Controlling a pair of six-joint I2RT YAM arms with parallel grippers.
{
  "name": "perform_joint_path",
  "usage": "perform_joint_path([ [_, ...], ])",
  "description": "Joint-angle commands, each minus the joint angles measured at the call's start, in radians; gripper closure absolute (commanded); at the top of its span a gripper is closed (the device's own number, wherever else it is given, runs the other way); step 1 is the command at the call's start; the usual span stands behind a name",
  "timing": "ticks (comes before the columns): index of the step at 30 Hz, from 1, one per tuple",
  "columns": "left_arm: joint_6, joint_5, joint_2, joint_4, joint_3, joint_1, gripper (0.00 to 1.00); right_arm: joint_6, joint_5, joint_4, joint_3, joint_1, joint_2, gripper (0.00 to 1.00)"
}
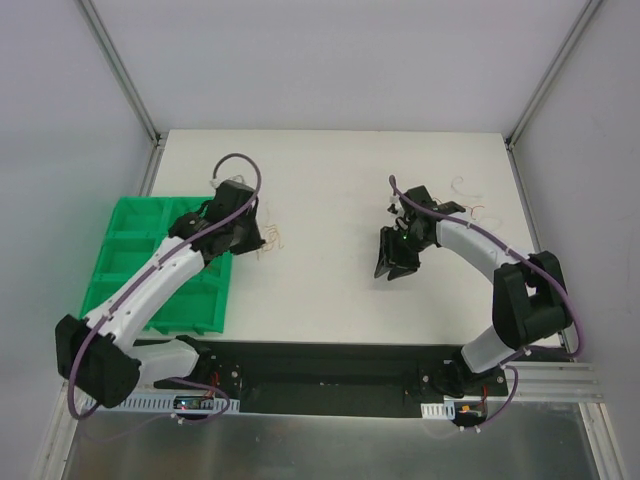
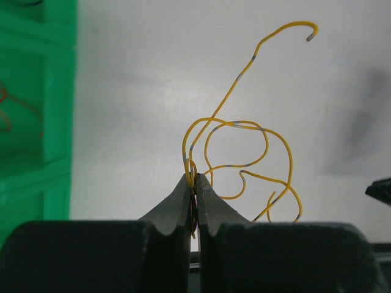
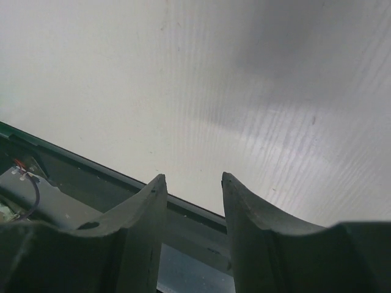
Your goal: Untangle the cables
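In the left wrist view my left gripper [image 2: 197, 178] is shut on a thin yellow cable [image 2: 238, 79] with grey bands. The cable loops and curls away from the fingertips over the white table. From above, the left gripper [image 1: 262, 232] sits at the right edge of the green tray, with thin orange-cream cables [image 1: 274, 241] beside its tip. My right gripper [image 1: 396, 268] hovers over the middle of the table. Its jaws [image 3: 193, 180] stand apart with nothing between them. A white cable [image 1: 463, 188] and a small orange one [image 1: 478, 212] lie at the back right.
A green compartment tray [image 1: 150, 270] stands on the left side of the table. The left wrist view shows an orange wire [image 2: 6, 113] in one of its compartments [image 2: 58, 91]. The dark rail [image 3: 91, 172] at the table's near edge runs below the right fingers.
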Motion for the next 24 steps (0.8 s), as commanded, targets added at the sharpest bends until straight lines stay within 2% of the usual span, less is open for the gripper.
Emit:
perform_joint_path([
  [1,-0.308,-0.292,-0.141,-0.355,-0.080,0.047,1.00,-0.036,0.047,-0.061,0.010,-0.005,0.013,0.56],
  [4,-0.545,-0.296,-0.204,-0.567,-0.138,0.128,1.00,-0.035,0.035,-0.051,0.012,-0.007,0.035,0.56],
  [9,-0.732,-0.248,-0.307,-0.700,-0.231,0.274,1.00,-0.039,0.032,-0.054,0.023,-0.007,0.043,0.57],
  [12,-0.731,-0.251,-0.336,-0.698,-0.268,0.355,1.00,-0.039,0.033,-0.065,0.027,-0.010,0.040,0.57],
  [15,-0.654,-0.204,-0.314,-0.620,-0.320,0.453,1.00,-0.038,0.032,-0.068,0.026,-0.015,0.026,0.57],
  [19,-0.630,-0.292,-0.274,-0.591,-0.311,0.503,0.99,-0.041,0.046,-0.071,0.026,-0.013,-0.012,0.55],
  [21,-0.624,-0.348,-0.275,-0.585,-0.291,0.522,0.72,-0.044,0.056,-0.068,0.024,-0.013,-0.042,0.52],
  [22,-0.616,-0.362,-0.278,-0.585,-0.281,0.527,0.51,-0.044,0.066,-0.070,0.021,-0.015,-0.057,0.48],
  [24,-0.576,-0.380,-0.284,-0.577,-0.250,0.529,0.22,-0.041,0.090,-0.062,0.017,-0.018,-0.095,0.42],
])
